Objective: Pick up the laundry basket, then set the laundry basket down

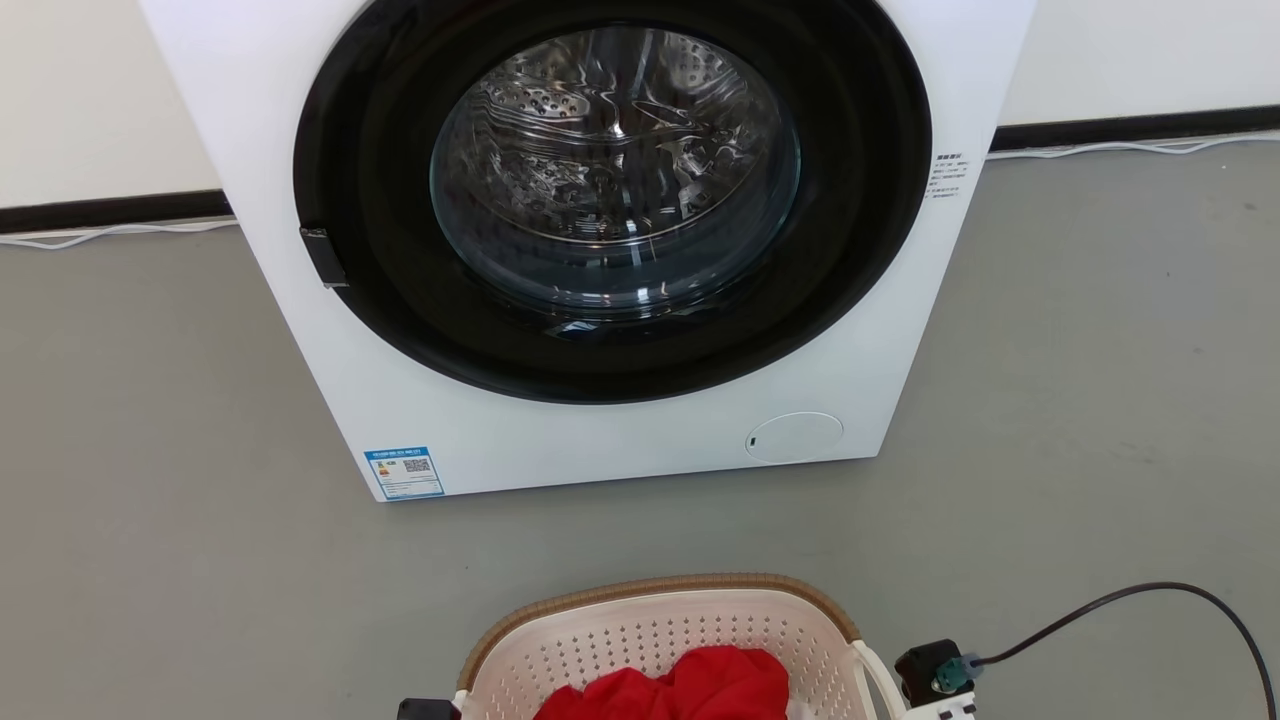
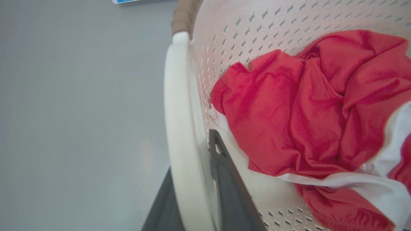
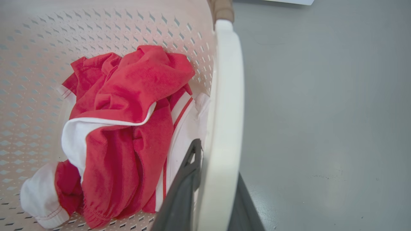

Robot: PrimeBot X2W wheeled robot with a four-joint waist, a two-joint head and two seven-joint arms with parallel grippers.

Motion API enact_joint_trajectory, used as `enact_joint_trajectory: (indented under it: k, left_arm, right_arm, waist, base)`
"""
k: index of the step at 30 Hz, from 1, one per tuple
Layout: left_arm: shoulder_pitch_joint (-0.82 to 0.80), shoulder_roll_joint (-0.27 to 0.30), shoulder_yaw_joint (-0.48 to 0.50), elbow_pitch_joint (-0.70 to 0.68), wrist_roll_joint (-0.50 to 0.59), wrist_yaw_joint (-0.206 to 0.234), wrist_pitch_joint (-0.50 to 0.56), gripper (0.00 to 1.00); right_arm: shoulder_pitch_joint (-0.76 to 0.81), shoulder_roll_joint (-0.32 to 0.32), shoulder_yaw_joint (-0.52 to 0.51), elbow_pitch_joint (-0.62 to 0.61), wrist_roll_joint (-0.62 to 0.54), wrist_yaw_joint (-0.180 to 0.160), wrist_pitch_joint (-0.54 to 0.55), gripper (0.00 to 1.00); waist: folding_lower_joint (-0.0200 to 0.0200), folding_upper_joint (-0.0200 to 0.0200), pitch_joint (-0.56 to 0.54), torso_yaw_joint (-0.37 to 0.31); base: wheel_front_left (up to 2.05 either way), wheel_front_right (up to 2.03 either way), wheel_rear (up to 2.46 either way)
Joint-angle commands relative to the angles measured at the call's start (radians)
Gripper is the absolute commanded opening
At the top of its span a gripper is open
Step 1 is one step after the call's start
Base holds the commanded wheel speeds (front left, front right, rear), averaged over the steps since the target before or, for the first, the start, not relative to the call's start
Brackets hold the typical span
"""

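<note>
The laundry basket (image 1: 650, 625), cream-white and perforated with a brown woven rim, sits low in the head view in front of the washing machine. It holds a red and white garment (image 1: 700, 685). My left gripper (image 2: 192, 154) straddles the basket's white loop handle (image 2: 179, 106), with one dark finger (image 2: 224, 173) inside the basket and the other outside. It is shut on the handle. My right gripper (image 3: 218, 160) is shut on the opposite handle (image 3: 224, 96) in the same way. Whether the laundry basket (image 2: 257, 32) touches the floor is hidden.
A white front-loading washing machine (image 1: 600, 450) with its round door closed stands just beyond the basket. Grey floor (image 1: 150, 500) spreads to both sides. A black cable (image 1: 1150, 590) loops from my right wrist. White cords (image 1: 1100, 148) lie along the baseboard.
</note>
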Motion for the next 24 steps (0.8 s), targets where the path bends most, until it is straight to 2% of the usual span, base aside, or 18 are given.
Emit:
enact_joint_trajectory:
  k: [1,24]
  left_arm:
    - [-0.062,0.007,0.01,-0.017,-0.003,0.005,-0.029,0.0]
    - [-0.073,0.007,-0.054,0.012,-0.064,0.005,-0.042,0.0]
  right_arm:
    - [0.0,0.023,0.031,-0.019,0.0,0.018,-0.009,0.0]
    - [-0.008,0.023,0.063,-0.005,0.034,0.018,-0.018,0.0]
  waist:
    - [0.0,-0.0001,-0.002,0.002]
    - [0.0,-0.0001,-0.015,0.018]
  base:
    - [0.0,0.0,0.0]
    - [0.0,0.0,0.0]
